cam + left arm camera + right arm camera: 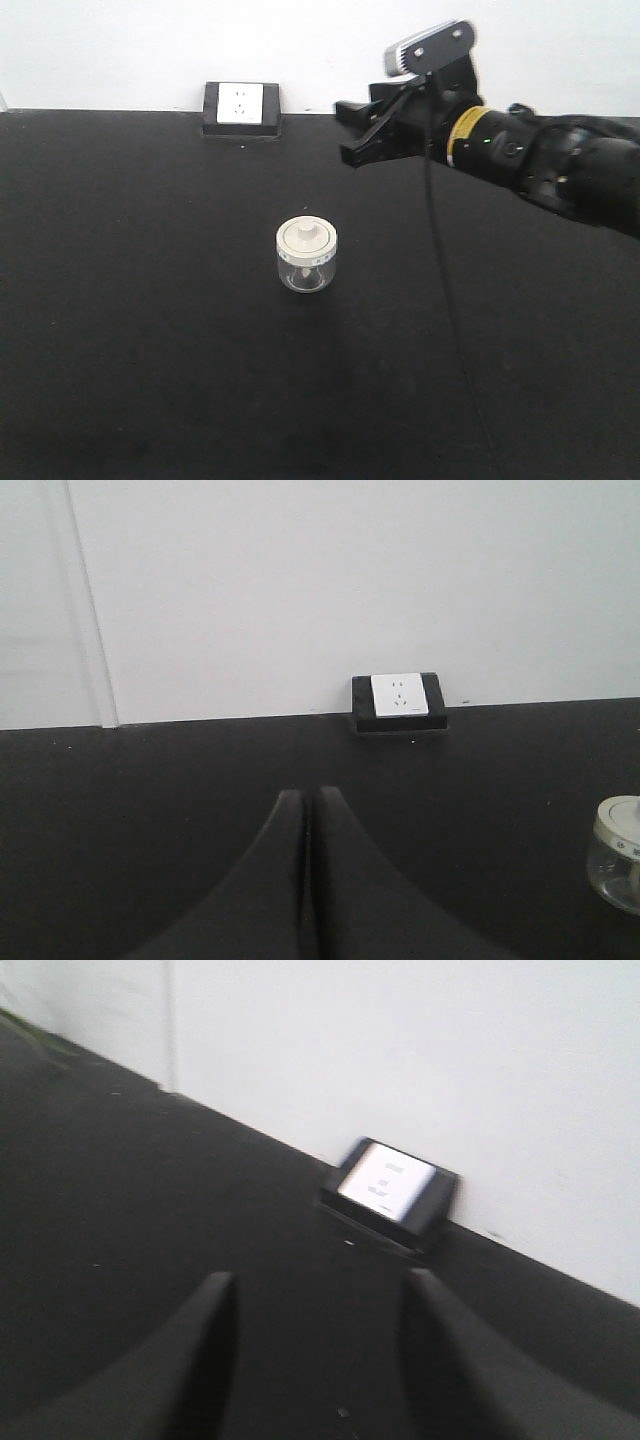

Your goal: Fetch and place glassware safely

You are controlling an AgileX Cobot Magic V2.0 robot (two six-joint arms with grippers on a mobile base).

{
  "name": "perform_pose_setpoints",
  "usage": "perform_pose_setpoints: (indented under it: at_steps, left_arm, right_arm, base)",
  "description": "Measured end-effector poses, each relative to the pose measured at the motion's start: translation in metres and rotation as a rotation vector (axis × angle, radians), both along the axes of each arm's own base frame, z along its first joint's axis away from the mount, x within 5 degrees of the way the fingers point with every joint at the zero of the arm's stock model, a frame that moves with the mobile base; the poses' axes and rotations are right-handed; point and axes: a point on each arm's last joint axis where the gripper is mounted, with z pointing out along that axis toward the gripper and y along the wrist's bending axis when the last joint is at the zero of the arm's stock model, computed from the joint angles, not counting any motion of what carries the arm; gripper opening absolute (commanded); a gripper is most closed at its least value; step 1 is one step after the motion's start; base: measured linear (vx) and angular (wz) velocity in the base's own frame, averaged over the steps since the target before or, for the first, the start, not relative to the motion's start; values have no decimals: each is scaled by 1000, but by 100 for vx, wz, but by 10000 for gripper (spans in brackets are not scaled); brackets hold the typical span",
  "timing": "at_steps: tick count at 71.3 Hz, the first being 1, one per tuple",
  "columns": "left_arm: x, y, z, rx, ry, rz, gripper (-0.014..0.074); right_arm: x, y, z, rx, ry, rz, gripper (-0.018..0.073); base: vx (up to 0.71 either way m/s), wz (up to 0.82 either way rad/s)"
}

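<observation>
A small squat clear glass jar [307,255] with a wide off-white knobbed lid stands upright on the black table [150,330], near the middle. Its edge also shows at the right border of the left wrist view [620,855]. My right gripper [352,132] is open and empty, held above the table behind and to the right of the jar, pointing left. In the right wrist view its gripper [318,1285] shows two spread fingers with only table between them. My left gripper [308,798] is shut and empty, left of the jar; it is out of the front view.
A white power socket in a black housing [241,107] sits at the table's back edge against the white wall; it also shows in the left wrist view [398,703] and the right wrist view [390,1188]. A black cable [440,260] hangs from the right arm.
</observation>
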Motion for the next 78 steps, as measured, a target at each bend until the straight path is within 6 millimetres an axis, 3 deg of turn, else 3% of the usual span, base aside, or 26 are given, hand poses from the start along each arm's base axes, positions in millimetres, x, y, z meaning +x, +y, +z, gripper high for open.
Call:
perform_pose_setpoints:
  at_steps: [5,29,54,78]
  left_arm:
    - [0,0,0,0,0,0,-7]
    - [0,0,0,0,0,0,-7]
    - [0,0,0,0,0,0,-7]
    - [0,0,0,0,0,0,-7]
  right_arm:
    - [-14,-10,6,-6,26,-66,-13]
    - [-88,-54,19,-21,95,-291,-4]
    - [-173,-94,43,3,5,-442,-3]
    - [-248,-126,30,61,-79,-533,-3]
  base:
    - [0,0]
    - [0,0]
    - [0,0]
    - [0,0]
